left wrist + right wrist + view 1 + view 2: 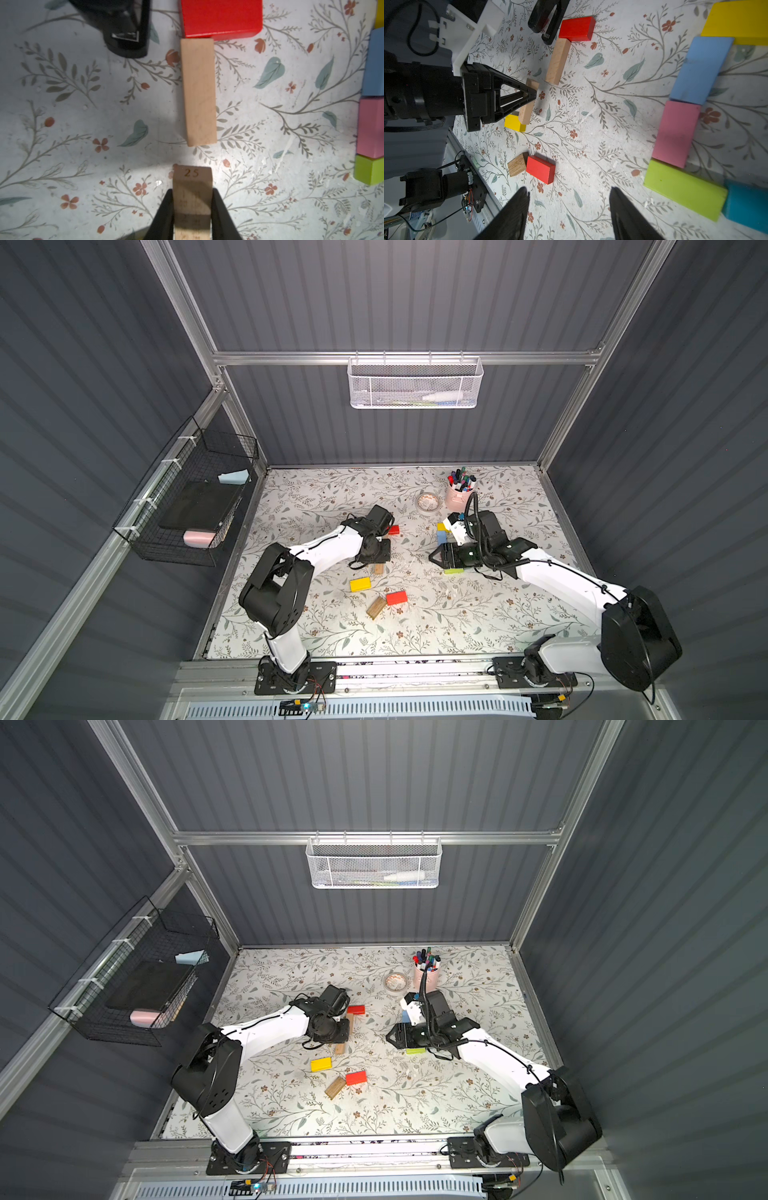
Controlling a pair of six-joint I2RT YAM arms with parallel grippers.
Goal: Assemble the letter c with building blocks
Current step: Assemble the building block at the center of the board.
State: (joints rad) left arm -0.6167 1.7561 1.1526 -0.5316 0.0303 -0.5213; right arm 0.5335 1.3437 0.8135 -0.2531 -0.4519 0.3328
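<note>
Right now your left gripper (pixel 192 194) is clamped on a plain wooden block stamped 25 (pixel 192 178), its two black fingers pressing the block's long sides. Just ahead of that block in the left wrist view, in line with it and with a gap of bare table between them, lies a second plain wooden block (pixel 199 91). The far end of this second block touches a red block (pixel 220 16), and a black stapler (pixel 124 27) sits just beside the pair. Your right gripper (pixel 569 193) stands partly open with nothing between its fingers, over a bare patch of the floral table (pixel 591 128). Beside it, the right wrist view shows a curved chain of flat blocks, each touching the next: a yellow block (pixel 737 20), a blue block (pixel 699 70), a pink block (pixel 677 133), a lime green block (pixel 683 191) and a teal block (pixel 747 203). The yellow and teal ends turn the same way, so the chain bends like an open bracket. Nearer the front rail, well apart from that chain, three loose pieces lie on the table: a smaller yellow block (pixel 360 584), a dark wooden block (pixel 376 607) and a second red block (pixel 396 597), the last two touching at a corner. You cannot tell from these views whether the held block rests on the table or hangs just above it.
</note>
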